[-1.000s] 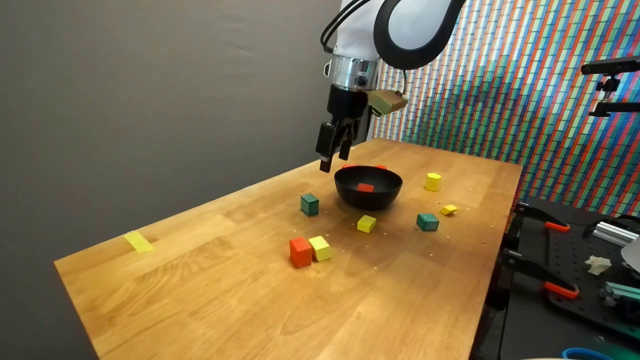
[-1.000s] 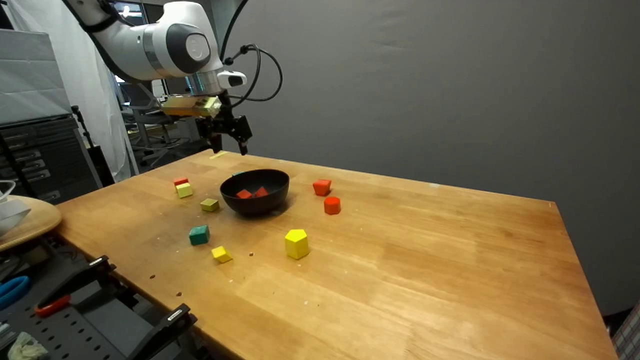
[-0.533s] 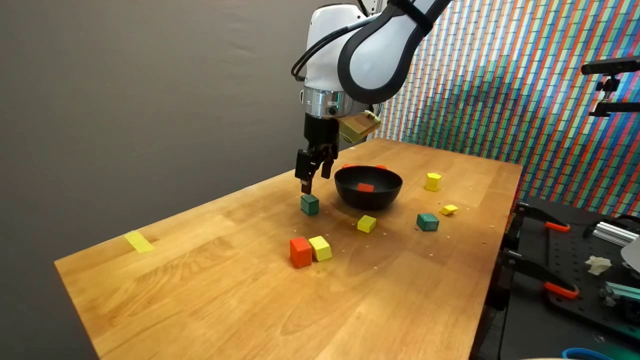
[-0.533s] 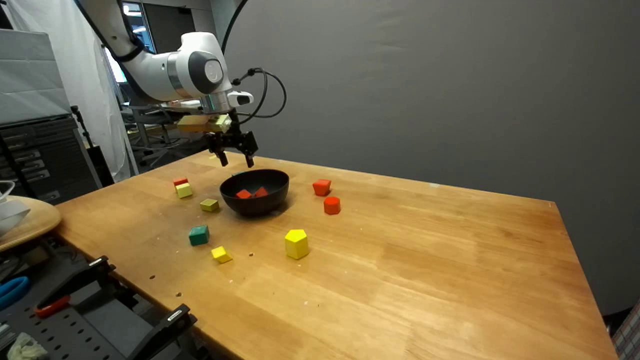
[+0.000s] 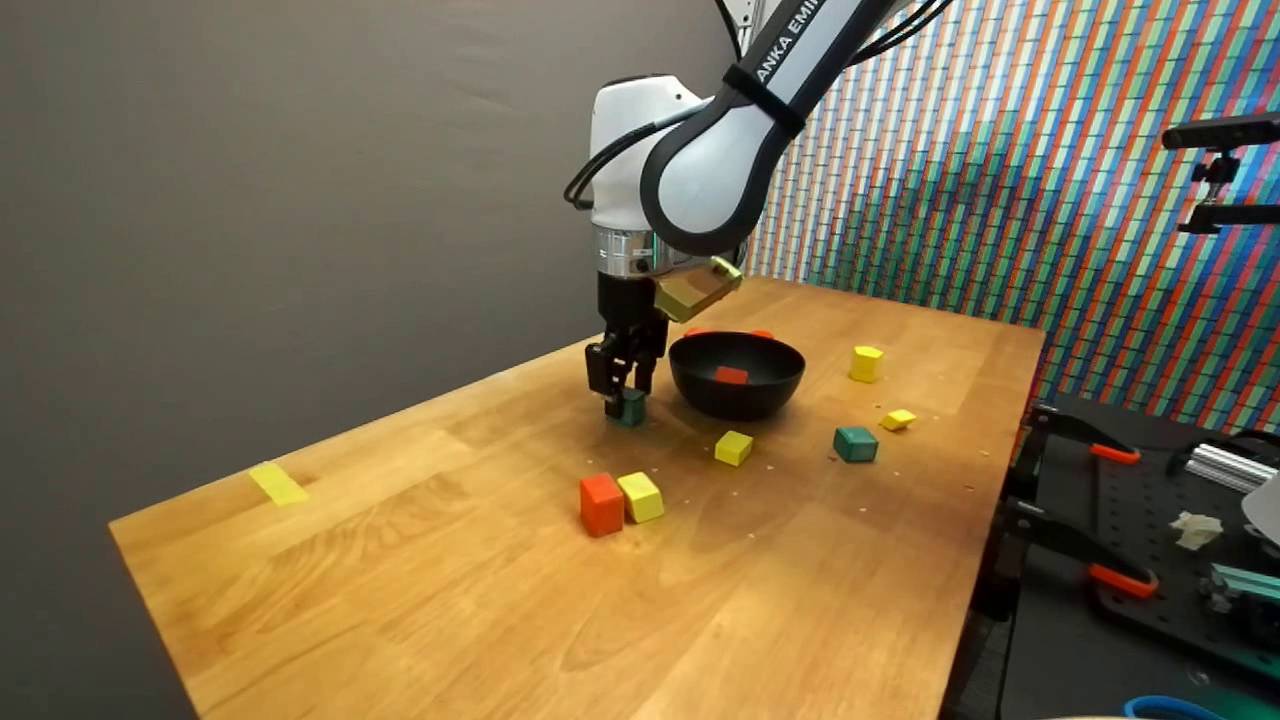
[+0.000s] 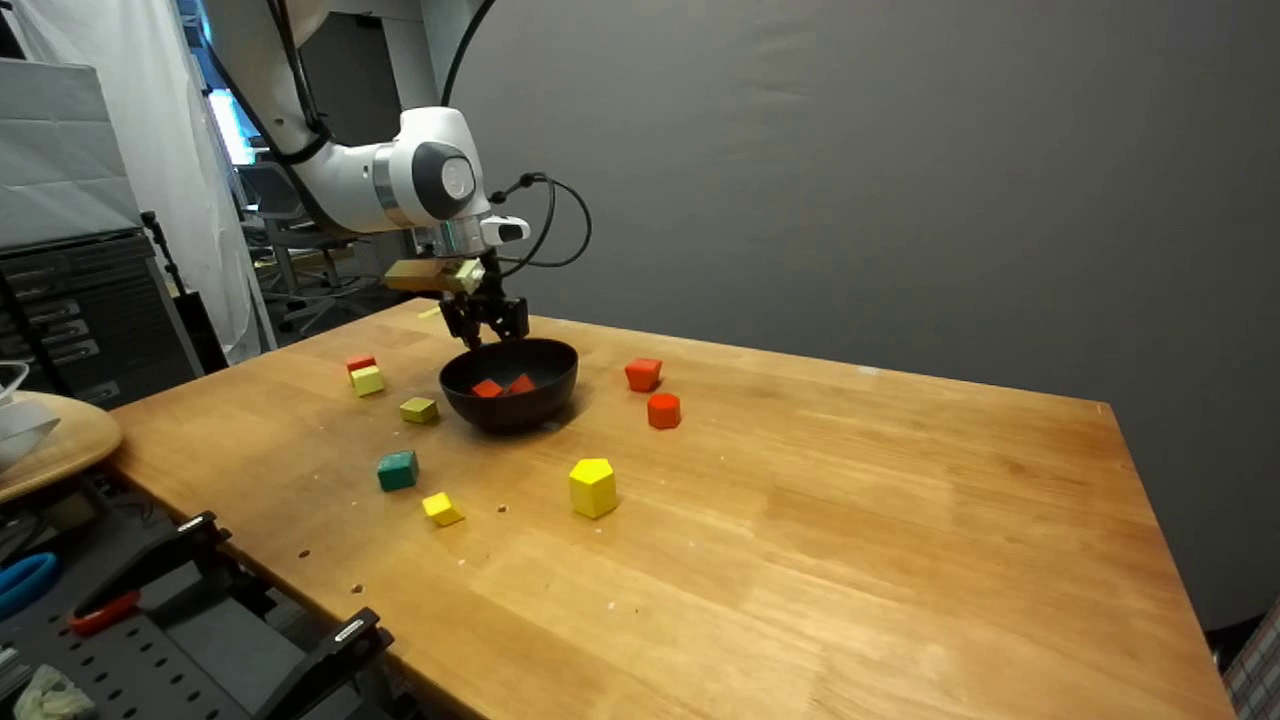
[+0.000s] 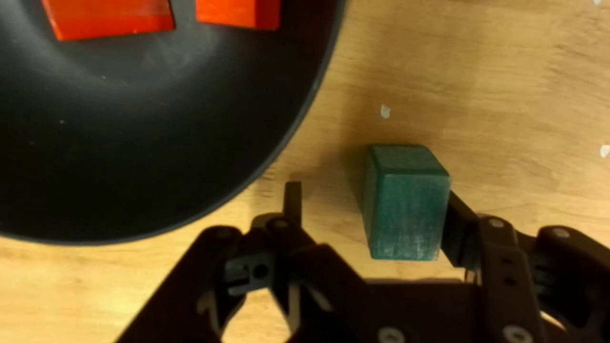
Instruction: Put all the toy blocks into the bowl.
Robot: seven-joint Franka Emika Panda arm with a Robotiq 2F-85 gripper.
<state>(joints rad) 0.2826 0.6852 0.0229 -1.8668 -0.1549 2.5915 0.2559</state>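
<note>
My gripper is open and low over the table, its fingers on either side of a green block. In the wrist view the right finger is against or very near the block; the left finger stands apart from it. The black bowl is right beside it and holds two red blocks. On the table are a red block, yellow blocks, another green block, and two red blocks past the bowl.
The bowl's rim lies close to the left finger. Yellow tape is stuck near the table's corner. A dark grey wall runs along one long edge. Black and orange clamps stand beyond the opposite edge.
My gripper has come down from above, beside the bowl, to the green block, and its fingers now straddle it. That block seems shifted slightly toward the bowl. The other blocks have not moved.
</note>
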